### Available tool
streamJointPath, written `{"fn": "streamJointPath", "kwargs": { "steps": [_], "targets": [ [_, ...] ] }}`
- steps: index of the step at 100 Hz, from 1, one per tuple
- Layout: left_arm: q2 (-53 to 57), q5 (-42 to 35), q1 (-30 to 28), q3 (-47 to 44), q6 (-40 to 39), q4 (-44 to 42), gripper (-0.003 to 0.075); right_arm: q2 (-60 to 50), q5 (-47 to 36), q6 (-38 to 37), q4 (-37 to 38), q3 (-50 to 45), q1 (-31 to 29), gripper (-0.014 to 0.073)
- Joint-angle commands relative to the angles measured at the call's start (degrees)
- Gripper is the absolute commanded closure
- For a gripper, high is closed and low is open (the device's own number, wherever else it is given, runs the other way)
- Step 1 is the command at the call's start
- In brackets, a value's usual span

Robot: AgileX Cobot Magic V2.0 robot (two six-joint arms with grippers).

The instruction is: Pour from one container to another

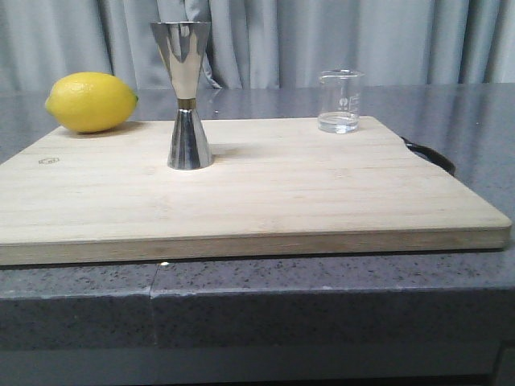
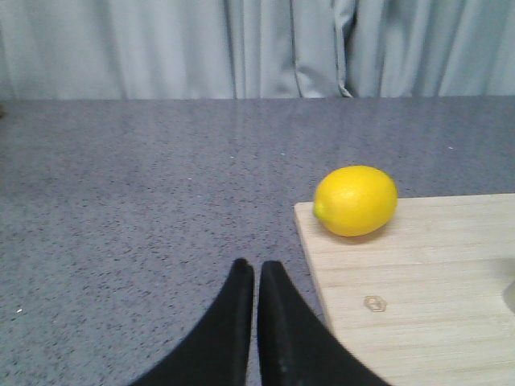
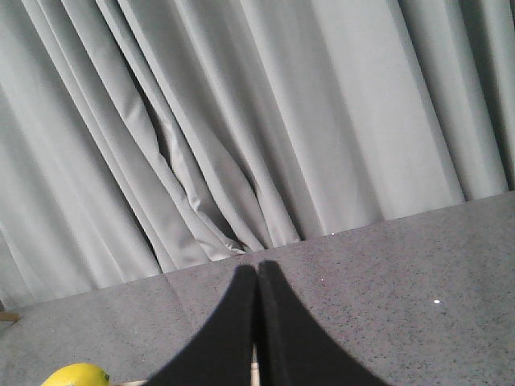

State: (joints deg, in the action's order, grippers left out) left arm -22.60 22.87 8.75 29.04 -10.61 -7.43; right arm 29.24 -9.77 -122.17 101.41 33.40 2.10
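Board (image 1: 265, 193) nearest cam. Jigger (image 1: 184, 95) upright mid-left, beaker (image 1: 339, 101) upright far right w/ liquid, well apart. Left gripper (image 2: 256, 277) & right gripper (image 3: 257, 281) both pressed together, empty; pour not started.

a grey speckled countertop (image 1: 322, 281) fills the foreground, with a seam in its front edge. pale grey pleated curtains (image 1: 338, 40) hang behind it across the full width. a light wooden board (image 1: 282, 193) lies flat on the countertop. lighting is even and diffuse; its source probably sits overhead, but cannot be confirmed.
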Motion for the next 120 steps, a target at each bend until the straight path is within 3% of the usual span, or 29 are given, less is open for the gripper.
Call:
{"fn": "streamJointPath", "kwargs": {
  "steps": [1, 29, 42, 68, 85, 120],
  "targets": [
    [6.95, -8.46, -3.24, -5.79, -0.43, -0.96, 0.0739, -0.01, 1.19, 0.10, -0.36, 1.55, 0.14, 0.0669],
    [24.59, -19.27, -5.68, -26.21, -0.43, -0.58, 0.0739, -0.01, 1.19, 0.10, -0.36, 1.55, 0.14, 0.0669],
    [22.62, -27.89, -5.68, -31.47, -0.43, -0.58, 0.0739, 0.23, 1.19, 0.10, -0.36, 1.55, 0.14, 0.0669],
    [22.47, -27.62, -5.68, -31.29, 0.51, 0.40, 0.0739, 0.48, 1.19, 0.10, -0.36, 1.55, 0.14, 0.0669],
    [22.47, -31.73, -5.68, -31.29, 14.98, 13.50, 0.0739, 0.48, 1.19, 0.10, -0.36, 1.55, 0.14, 0.0669],
    [22.47, -32.93, -5.68, -31.29, 15.00, 13.50, 0.0739, 0.48, 1.19, 0.10, -0.36, 1.55, 0.14, 0.0669]
  ]
}}
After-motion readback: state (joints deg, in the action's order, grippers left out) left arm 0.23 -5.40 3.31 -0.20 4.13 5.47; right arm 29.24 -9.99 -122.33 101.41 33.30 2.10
